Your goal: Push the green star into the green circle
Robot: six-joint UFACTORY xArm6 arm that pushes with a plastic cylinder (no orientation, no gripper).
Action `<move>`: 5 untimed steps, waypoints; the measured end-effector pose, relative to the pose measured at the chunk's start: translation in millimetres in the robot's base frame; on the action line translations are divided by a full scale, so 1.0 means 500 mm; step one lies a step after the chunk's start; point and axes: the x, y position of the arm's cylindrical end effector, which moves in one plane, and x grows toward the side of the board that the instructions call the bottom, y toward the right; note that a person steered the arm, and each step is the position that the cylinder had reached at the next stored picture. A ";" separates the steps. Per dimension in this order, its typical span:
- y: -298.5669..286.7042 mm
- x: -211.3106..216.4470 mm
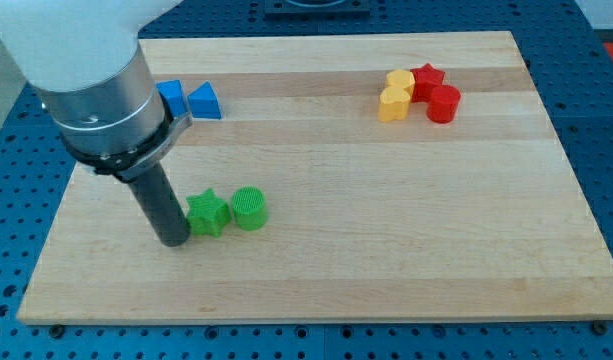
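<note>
My tip [175, 241] sits against the green star [207, 213] on its left side — no pincer fitted, just the rod. Star touches the green circle [250, 208] (to its right), low on the board [386, 260] — view's left.

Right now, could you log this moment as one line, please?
my tip touching green star's left | star against green circle | push nearly done

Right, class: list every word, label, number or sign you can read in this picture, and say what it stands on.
None: no readable text shows anywhere.
The board, the green star, the green circle and the other blocks are plain.
My tip bears no mark.
</note>
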 end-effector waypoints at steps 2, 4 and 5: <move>0.004 -0.001; -0.002 -0.030; -0.035 -0.067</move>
